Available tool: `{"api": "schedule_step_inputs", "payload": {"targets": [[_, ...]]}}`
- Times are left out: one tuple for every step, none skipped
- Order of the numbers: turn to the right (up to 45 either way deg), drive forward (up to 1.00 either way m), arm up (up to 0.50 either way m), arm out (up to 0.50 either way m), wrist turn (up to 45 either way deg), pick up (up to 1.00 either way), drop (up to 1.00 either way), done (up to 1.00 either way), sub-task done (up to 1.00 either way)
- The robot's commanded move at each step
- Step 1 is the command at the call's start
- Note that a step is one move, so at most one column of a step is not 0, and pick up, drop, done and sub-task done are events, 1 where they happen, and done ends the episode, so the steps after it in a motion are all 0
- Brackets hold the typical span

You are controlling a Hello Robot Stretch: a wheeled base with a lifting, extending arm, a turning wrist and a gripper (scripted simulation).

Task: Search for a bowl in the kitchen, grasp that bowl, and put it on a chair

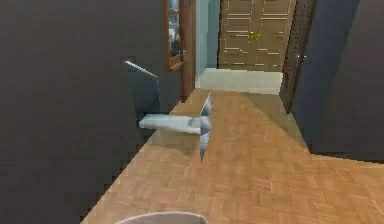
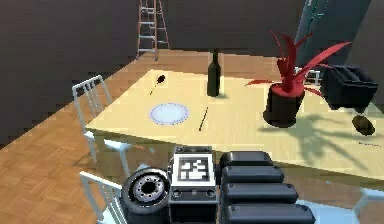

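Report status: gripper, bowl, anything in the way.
Gripper low, near table; load unclear. Round white dish on table, bowl or plate unclear. White chair beside table. Bottle, potted plant farther along table.

Black ribbed arm [image 2: 258, 190], white marker [image 2: 192, 168], round dark pincer [image 2: 148, 190].

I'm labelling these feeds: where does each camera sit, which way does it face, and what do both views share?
Forward view: on the robot, looking ahead and down along a wood floor toward double doors; a pale curve at the bottom may be an object close by.
Arm side view: on the robot's body, looking sideways across a table with bottle and red plant; its dark arm and marker square show at bottom.
Shared: wood floor, dark walls.
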Motion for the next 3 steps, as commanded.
{"api": "schedule_step_inputs", "payload": {"targets": [[-42.0, 0.0, 0.0, 0.0, 0.0, 0.0, 0.0, 0.0, 0.0], [45.0, 0.0, 0.0, 0.0, 0.0, 0.0, 0.0, 0.0, 0.0], [45.0, 0.0, 0.0, 0.0, 0.0, 0.0, 0.0, 0.0, 0.0]]}}
